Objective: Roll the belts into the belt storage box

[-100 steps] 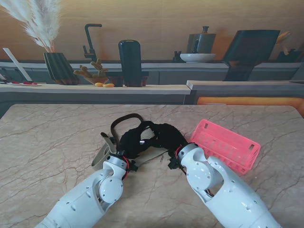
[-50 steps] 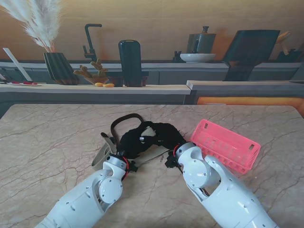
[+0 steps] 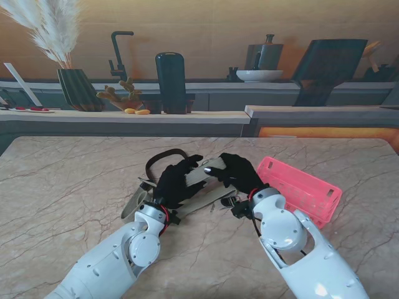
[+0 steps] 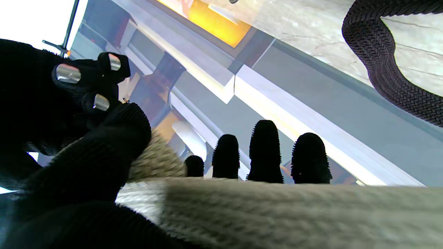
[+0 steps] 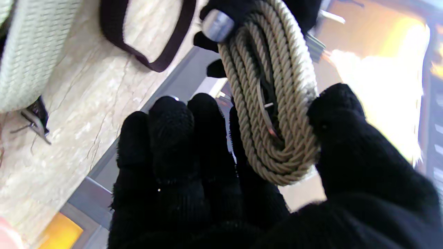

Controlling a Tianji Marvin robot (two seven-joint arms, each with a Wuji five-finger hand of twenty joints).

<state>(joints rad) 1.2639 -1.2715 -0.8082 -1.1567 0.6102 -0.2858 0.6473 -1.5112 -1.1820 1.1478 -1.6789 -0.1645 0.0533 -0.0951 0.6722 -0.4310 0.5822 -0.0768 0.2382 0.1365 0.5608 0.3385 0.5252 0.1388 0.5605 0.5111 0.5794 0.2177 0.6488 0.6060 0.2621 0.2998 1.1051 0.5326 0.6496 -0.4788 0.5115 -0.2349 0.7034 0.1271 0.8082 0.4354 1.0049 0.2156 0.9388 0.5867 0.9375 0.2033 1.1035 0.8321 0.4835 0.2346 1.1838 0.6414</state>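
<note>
Both gloved hands are at the beige woven belt [image 3: 201, 187] mid-table: right hand [image 3: 237, 172] pinches its rolled coil, left hand [image 3: 174, 182] is opening. Pink storage box [image 3: 298, 189] sits right; dark belt [image 3: 163, 157] lies beyond.

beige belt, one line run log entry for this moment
beige belt: partly coiled | right hand: shut on coil | left hand: opening | dark belt: on table | pink box: holds no belt
</note>
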